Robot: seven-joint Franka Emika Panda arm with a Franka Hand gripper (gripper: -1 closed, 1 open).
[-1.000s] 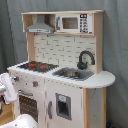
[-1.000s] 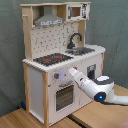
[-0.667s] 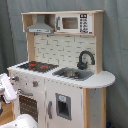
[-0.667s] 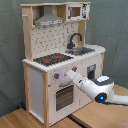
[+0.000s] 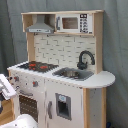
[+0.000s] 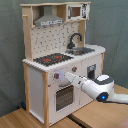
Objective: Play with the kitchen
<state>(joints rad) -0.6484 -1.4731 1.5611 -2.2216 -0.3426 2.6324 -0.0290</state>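
**Arm reaches for a stove knob on the toy kitchen**

Pincer (image 6: 64, 76) at the end of the white robot arm (image 6: 97, 88) points at the front panel of the tall white and light-wood toy play kitchen (image 6: 60, 60), right at the row of small round knobs (image 6: 56, 76) above the oven. In the second exterior view its tip sits against, or just beside, the left knob; whether the fingers are spread or pinching that knob I cannot tell, since the tip blurs into the panel. The arm comes in low from the second exterior view's right, stretched almost level, which suits a reach for a control on the vertical front face. In the first exterior view only a white part of the arm (image 5: 7, 86) shows at the first exterior view's left edge, near the same panel.

Below the knobs is the windowed oven door (image 6: 63, 97), shut. The kitchen stands on a wooden tabletop (image 6: 20, 119), filling most of both exterior views.

On the counter above lie the black hob with red rings (image 6: 53, 59) and, further right in the second exterior view, the sink (image 6: 82, 50) with its curved black faucet (image 6: 75, 39). Behind them rises a pale tiled back wall, and at the top hang the grey hood (image 6: 48, 21) and a small toy microwave (image 6: 76, 11). A grey curtain (image 6: 10, 55) hangs at the far back.
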